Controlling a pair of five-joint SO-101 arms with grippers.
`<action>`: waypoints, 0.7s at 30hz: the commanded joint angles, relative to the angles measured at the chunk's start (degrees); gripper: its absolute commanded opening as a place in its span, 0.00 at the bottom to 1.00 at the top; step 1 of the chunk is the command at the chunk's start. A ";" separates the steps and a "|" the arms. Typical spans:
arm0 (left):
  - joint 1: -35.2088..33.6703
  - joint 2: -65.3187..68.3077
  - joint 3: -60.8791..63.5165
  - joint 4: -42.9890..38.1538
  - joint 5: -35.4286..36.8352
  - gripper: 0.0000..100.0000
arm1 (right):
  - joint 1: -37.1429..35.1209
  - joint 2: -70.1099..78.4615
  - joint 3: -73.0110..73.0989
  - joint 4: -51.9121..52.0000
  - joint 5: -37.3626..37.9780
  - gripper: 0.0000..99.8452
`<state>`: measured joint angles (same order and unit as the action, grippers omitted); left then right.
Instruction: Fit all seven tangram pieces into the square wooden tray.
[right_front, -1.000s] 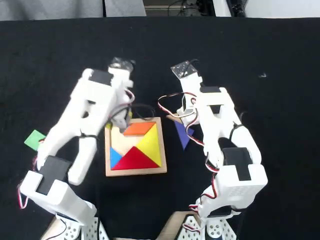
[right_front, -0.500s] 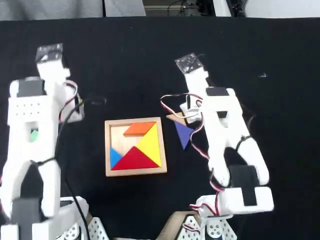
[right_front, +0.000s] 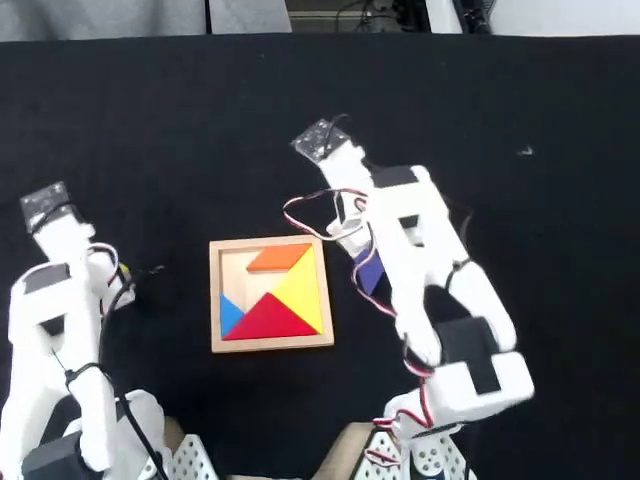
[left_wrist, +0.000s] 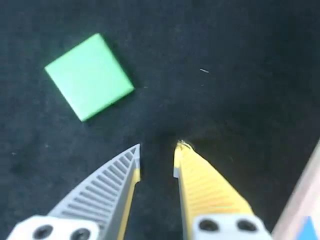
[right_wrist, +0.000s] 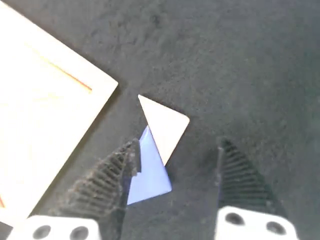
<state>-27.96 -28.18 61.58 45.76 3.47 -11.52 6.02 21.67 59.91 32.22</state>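
High view: the square wooden tray (right_front: 214, 300) lies in the middle of the black bench (right_front: 540, 300). It holds an orange piece (right_front: 278, 258), a yellow piece (right_front: 300, 290), a red piece (right_front: 268, 320) and a blue piece (right_front: 230, 313). A purple triangle (right_front: 368, 272) lies just right of the tray, partly under the right arm (right_front: 420, 230).

Left wrist view: the left hand (left_wrist: 157, 150) is slightly open and holds nothing. A green square (left_wrist: 89, 76) lies on the bench beyond its tips.

Right wrist view: the right hand (right_wrist: 177, 150) is wide open over the purple triangle and a pale triangle (right_wrist: 164, 127), which touch each other, near the tray's corner.
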 joint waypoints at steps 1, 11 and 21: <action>-0.84 -0.88 1.89 -5.80 -0.88 0.12 | -0.88 2.95 -5.93 0.70 3.25 0.28; -0.22 -0.70 2.24 -6.86 -1.85 0.12 | -0.79 7.87 -7.16 0.88 7.03 0.25; 1.71 -0.70 2.51 -6.86 -1.85 0.12 | -1.05 11.82 -7.96 -2.02 7.21 0.25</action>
<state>-27.08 -28.18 64.40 39.69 2.07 -11.43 17.98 17.01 59.74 38.81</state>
